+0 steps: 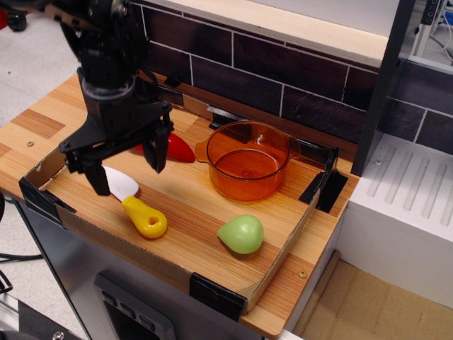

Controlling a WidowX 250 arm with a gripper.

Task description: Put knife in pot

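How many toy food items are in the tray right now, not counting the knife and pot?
2. The red chili pepper lies at the tray's back left, partly hidden behind the pincer. The green pear sits near the front edge, in front of the pot.

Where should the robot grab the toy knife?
Probably the chunky yellow handle of the knife, coming from above. The knife lies flat on the board, and the handle is thick, so the open hand hovering above the blade could close across it.
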